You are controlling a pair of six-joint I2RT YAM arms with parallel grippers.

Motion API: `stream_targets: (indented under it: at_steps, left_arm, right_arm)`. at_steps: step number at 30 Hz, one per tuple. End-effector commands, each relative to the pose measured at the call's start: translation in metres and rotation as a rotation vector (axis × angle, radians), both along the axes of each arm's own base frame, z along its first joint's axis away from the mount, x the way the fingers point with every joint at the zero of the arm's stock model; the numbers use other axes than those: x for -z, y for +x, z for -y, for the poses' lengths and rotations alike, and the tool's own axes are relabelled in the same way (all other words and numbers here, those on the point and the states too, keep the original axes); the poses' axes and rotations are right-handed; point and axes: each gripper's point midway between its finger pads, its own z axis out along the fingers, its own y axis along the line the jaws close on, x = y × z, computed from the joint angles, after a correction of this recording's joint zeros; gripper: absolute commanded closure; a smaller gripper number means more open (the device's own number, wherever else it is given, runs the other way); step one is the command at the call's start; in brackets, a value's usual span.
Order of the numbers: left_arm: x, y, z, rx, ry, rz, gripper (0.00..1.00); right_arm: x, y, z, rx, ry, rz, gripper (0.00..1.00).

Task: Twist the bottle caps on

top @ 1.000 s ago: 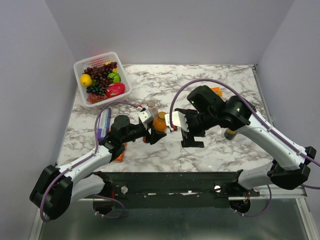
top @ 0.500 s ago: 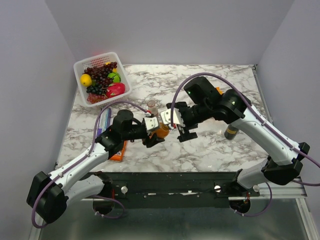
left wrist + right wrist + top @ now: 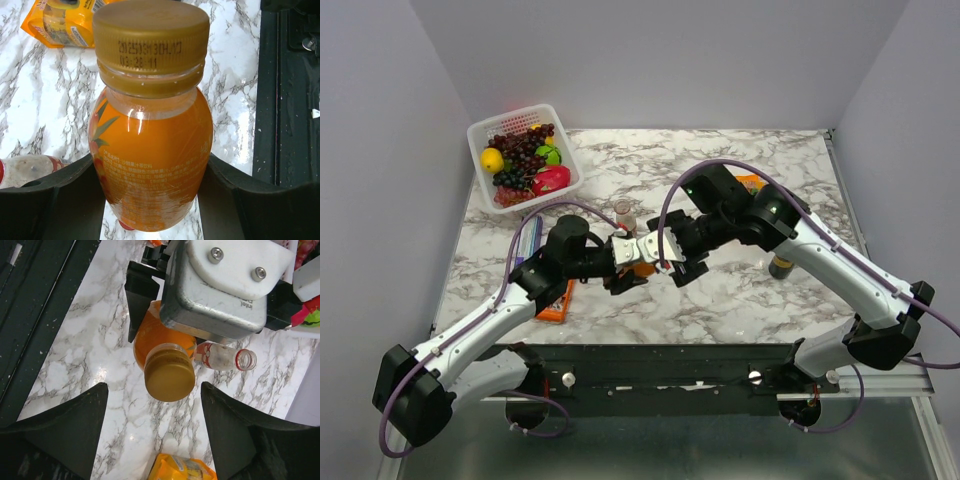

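Over veined marble (image 3: 115, 335), left gripper (image 3: 150, 170) pinches the rounded, gold-capped plastic bottle (image 3: 150, 125); right gripper (image 3: 153, 386) gapes at 3 o'clock.

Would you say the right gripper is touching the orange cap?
Apart: the right wrist view shows marble between the orange cap and the jaws of the right gripper.

Bottles, two: one orange plastic juice bottle (image 3: 152, 150) and one small clear plastic bottle (image 3: 225, 357). Screw caps, one in view: a round golden-orange plastic cap (image 3: 150, 35). Orange printed packets, two: first orange packet (image 3: 556, 300), second orange packet (image 3: 752, 182). One dark cylindrical drink can (image 3: 781, 265). One white plastic lattice basket (image 3: 510, 118). One flat blue-and-purple pack (image 3: 527, 245). Robot arms, two: left arm (image 3: 500, 315), right arm (image 3: 840, 260).
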Motion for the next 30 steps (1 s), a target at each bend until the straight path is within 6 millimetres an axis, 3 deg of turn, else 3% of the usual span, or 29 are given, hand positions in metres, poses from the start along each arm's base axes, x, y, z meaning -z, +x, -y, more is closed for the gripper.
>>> stream_targets:
  at_steps: [1, 3, 17, 22, 26, 30]
  left_arm:
    - [-0.015, -0.007, 0.003, 0.048, -0.012, 0.046, 1.00]
    - [-0.016, -0.007, 0.003, 0.048, -0.011, 0.052, 1.00]
    - [-0.021, -0.004, 0.005, 0.052, -0.014, 0.071, 1.00]
    - [-0.020, -0.004, 0.005, 0.054, -0.009, 0.079, 1.00]
    - [-0.020, 0.000, 0.005, 0.040, -0.005, 0.087, 1.00]
    - [-0.024, 0.016, 0.001, -0.053, -0.007, 0.128, 1.00]
  right_arm:
    - [-0.006, 0.001, -0.009, -0.030, 0.033, 0.028, 0.23]
    - [-0.006, 0.000, -0.010, -0.032, 0.035, 0.019, 0.27]
    - [0.010, -0.003, -0.012, -0.056, -0.005, -0.025, 0.32]
    - [0.012, -0.003, -0.012, -0.058, -0.016, -0.033, 0.41]
    - [0.007, -0.002, -0.018, -0.022, -0.005, -0.075, 0.55]
    - [0.016, 0.001, -0.027, 0.098, -0.036, -0.205, 0.63]
